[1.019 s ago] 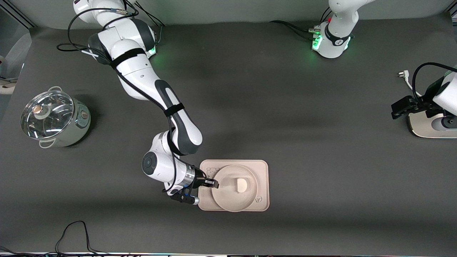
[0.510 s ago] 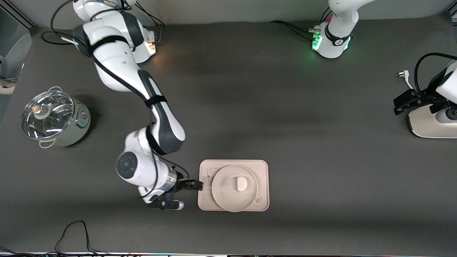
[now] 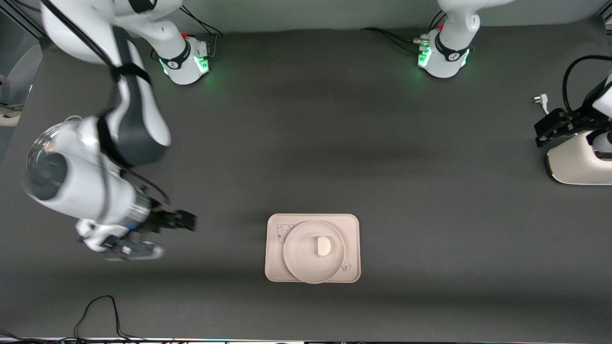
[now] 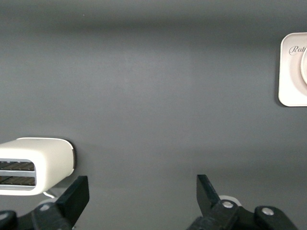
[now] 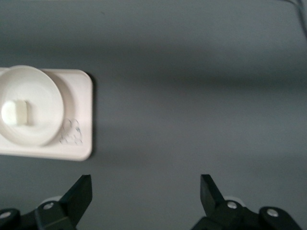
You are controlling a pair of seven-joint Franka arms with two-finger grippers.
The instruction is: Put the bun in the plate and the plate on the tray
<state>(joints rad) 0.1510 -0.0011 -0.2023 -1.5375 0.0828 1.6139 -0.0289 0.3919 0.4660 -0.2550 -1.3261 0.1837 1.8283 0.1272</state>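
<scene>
While my right end effector (image 3: 189,221) hangs over bare dark table (image 3: 306,143) toward the right arm's end, its two black fingers (image 5: 76,196) stand spread wide with nothing between them, well apart from the task's things. On that table the cream-beige rectangular tray with rounded corners (image 3: 275,267) lies flat, a small cartoon bear printed at one corner and script lettering at another. On the tray sits the round, plain cream-beige shallow plate with a raised rim (image 3: 299,253), its edge reaching the tray's border on the side nearer the front camera. In the plate, about at its middle, rests the small off-white, smooth rounded bun (image 3: 323,247), one side of it flat. My right wrist view shows the same stack, bun in plate and plate on tray, cut off by the picture's left edge, with grey table on its other sides. My left end effector (image 4: 141,194) waits at the left arm's end of the table, its fingers likewise spread and empty, just beside a white rounded toaster with two slots (image 4: 36,165). A glass-lidded white electric pot (image 3: 43,138) stands at the right arm's end, mostly hidden by my right arm
</scene>
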